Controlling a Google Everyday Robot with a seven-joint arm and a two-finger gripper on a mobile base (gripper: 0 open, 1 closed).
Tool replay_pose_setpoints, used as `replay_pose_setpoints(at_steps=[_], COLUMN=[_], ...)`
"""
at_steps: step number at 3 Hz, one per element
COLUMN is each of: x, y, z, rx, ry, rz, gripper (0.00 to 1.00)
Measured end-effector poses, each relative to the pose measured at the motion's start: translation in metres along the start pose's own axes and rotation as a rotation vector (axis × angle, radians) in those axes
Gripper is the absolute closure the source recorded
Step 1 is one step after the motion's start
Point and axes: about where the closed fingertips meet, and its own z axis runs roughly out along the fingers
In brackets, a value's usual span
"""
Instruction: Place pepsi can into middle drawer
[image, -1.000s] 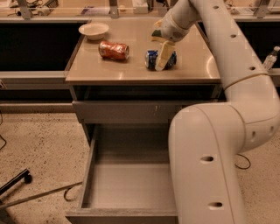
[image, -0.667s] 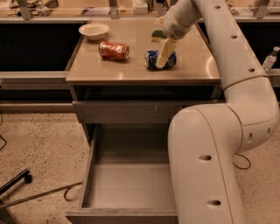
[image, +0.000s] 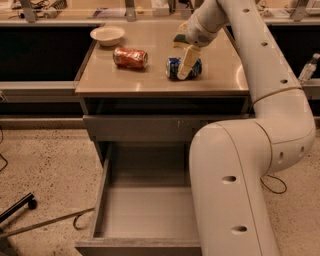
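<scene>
The pepsi can (image: 172, 68), blue and dented, lies on its side on the cabinet top (image: 150, 80), right of centre. My gripper (image: 185, 67) reaches down from above and is right at the can, covering its middle. The arm runs up and to the right from there, and its big lower links fill the right foreground. The middle drawer (image: 142, 212) is pulled out wide open below, with a bare grey floor; the arm hides its right part.
An orange-red dented can (image: 130, 57) lies left of the pepsi can. A white bowl (image: 107, 35) sits at the back left. A shut drawer front with pale scratches (image: 150, 128) is above the open drawer. A water bottle (image: 306, 70) stands at the far right. A cable (image: 45, 222) lies on the floor.
My gripper has stayed almost still at the pepsi can. The can, the orange-red can and the drawer have not moved.
</scene>
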Motion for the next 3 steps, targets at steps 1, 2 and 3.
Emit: replay_pose_setpoints(at_steps=[1,2,3], x=[0.001,0.001,0.003], y=[0.001,0.002,0.005], z=[0.006,0.013,0.020], rx=[-0.012,-0.022,-0.039], ry=[0.020,0.028,0.034], rz=[0.063,0.106,0.138], gripper=[0.00,0.00,0.00])
